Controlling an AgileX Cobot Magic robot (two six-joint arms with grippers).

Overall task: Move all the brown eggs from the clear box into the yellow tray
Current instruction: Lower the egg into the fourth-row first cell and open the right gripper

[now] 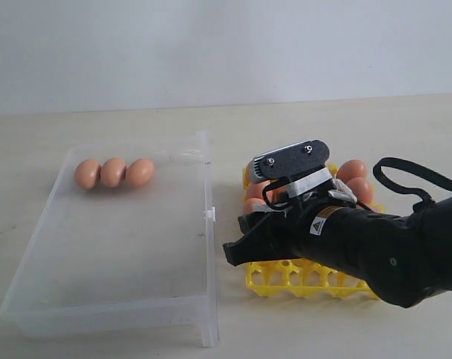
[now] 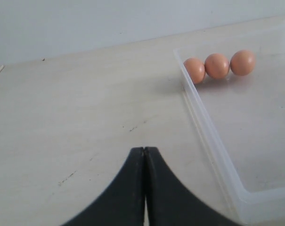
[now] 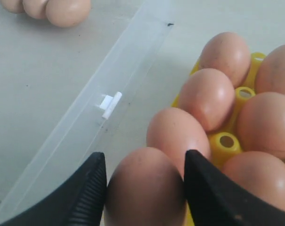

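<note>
Right claw (image 3: 144,157) has its two black fingers set wide, pressed against either side of one brown egg (image 3: 144,190), so I read that as a grip on it. It hangs at the near left corner of the yellow tray (image 1: 285,278), just right of the clear box (image 1: 113,258).

Eggs already in the tray (image 3: 208,96) crowd close against the far side of the held one; the nearest looks to be touching it, though I cannot tell for sure. In the exterior view the tray's near row shows bare yellow lattice, and its far cups are filled.

A narrow strip of table (image 1: 229,187) separates the tray from the box's right wall, where the small clip (image 1: 208,214) sticks out just left of my claw.

Three brown eggs (image 1: 113,173) lie in a row touching one another at the far left of the box, well apart from the right claw, with the bare box floor between them and the wall.

Left claw (image 2: 143,151) is pinched closed on nothing, over bare table outside the box's left wall.
</note>
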